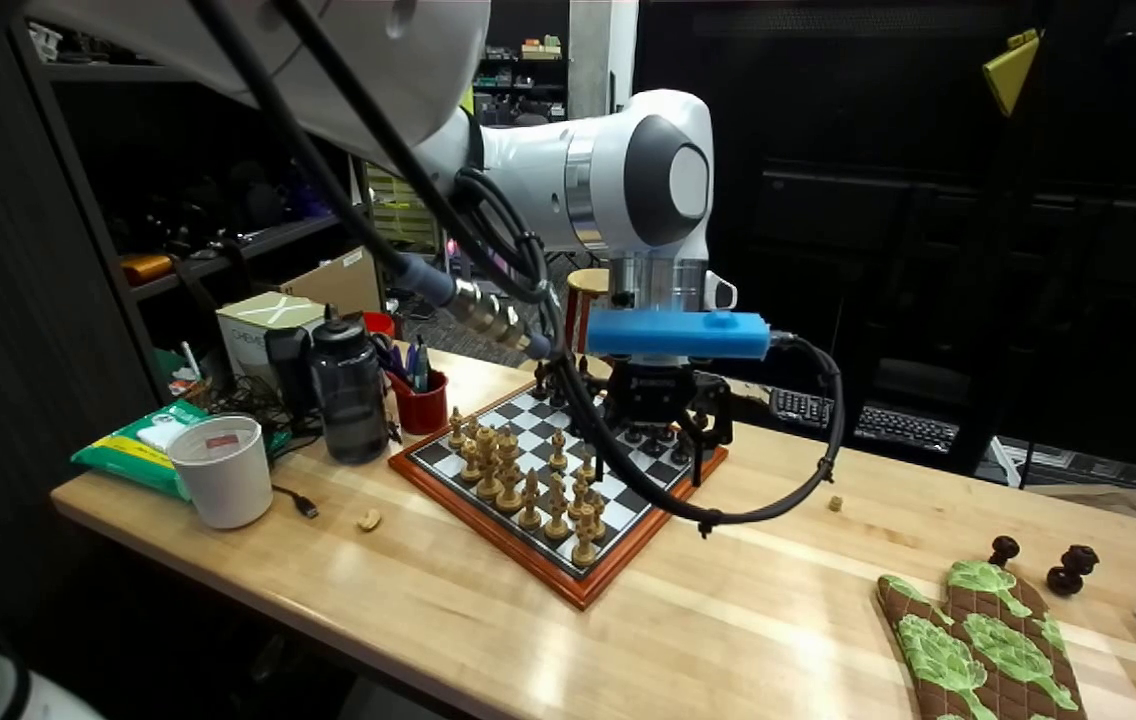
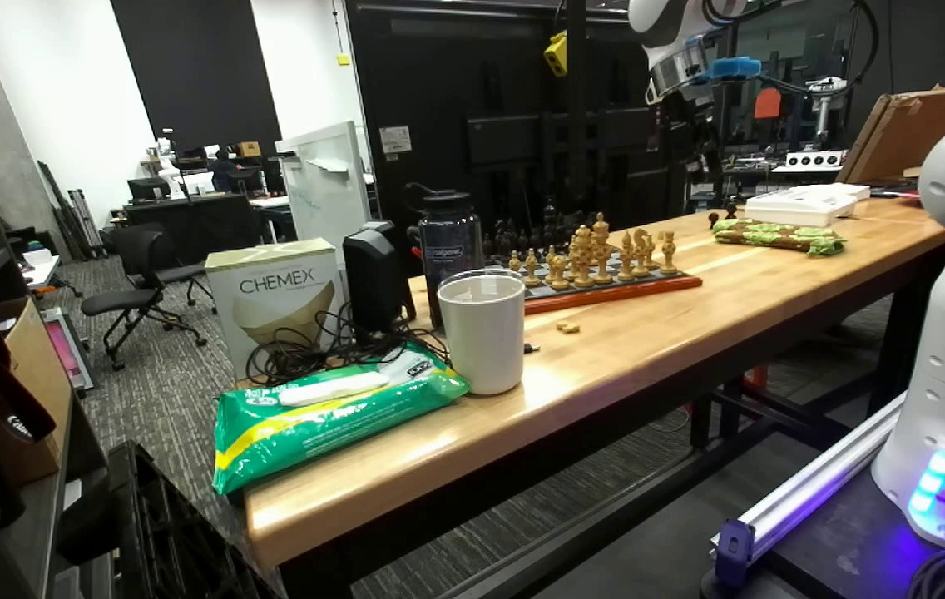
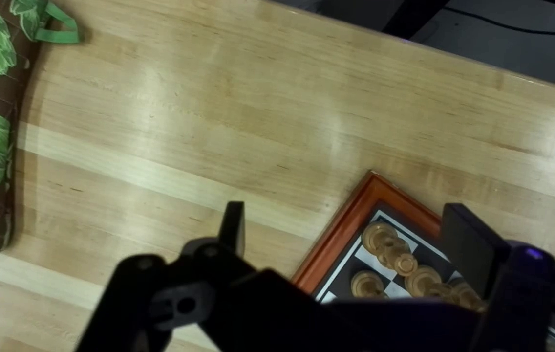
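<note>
My gripper [image 1: 648, 475] hangs above the near-right part of a chessboard [image 1: 493, 530] with a reddish wooden frame. Its two fingers stand wide apart with nothing between them, as the wrist view shows, where the gripper [image 3: 347, 215] spans over one corner of the board [image 3: 343, 231]. Below it, close together, stand light wooden chess pieces [image 3: 376, 237]. Several light pieces [image 1: 508, 470] crowd the board's near side in an exterior view. Dark pieces [image 1: 653, 440] stand on the far side, partly hidden behind the gripper and its cable. In an exterior view the gripper [image 2: 695, 158] looks raised high above the table.
A brown and green oven mitt [image 1: 988, 640] lies to the right, with dark chess pieces [image 1: 1071, 570] beside it. Left of the board stand a red pen cup [image 1: 423, 408], a water bottle [image 1: 348, 400] and a white cup [image 1: 228, 475]. A green wipes pack [image 2: 339, 416] lies at the table's end.
</note>
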You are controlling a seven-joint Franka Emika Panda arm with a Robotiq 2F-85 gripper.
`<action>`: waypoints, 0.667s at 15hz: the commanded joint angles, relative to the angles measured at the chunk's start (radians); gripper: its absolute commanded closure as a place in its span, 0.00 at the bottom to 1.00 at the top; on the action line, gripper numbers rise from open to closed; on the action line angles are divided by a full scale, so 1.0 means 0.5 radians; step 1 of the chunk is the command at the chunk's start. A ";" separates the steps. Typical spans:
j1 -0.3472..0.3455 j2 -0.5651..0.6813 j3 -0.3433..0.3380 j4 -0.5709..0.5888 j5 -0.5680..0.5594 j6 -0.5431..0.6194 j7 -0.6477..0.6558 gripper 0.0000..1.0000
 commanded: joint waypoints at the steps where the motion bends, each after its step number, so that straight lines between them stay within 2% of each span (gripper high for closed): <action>1: -0.029 -0.069 0.007 -0.108 -0.039 0.163 -0.044 0.00; 6: -0.063 -0.122 -0.016 -0.319 -0.054 0.569 -0.091 0.00; 10: -0.077 -0.126 -0.027 -0.493 -0.017 0.757 -0.099 0.00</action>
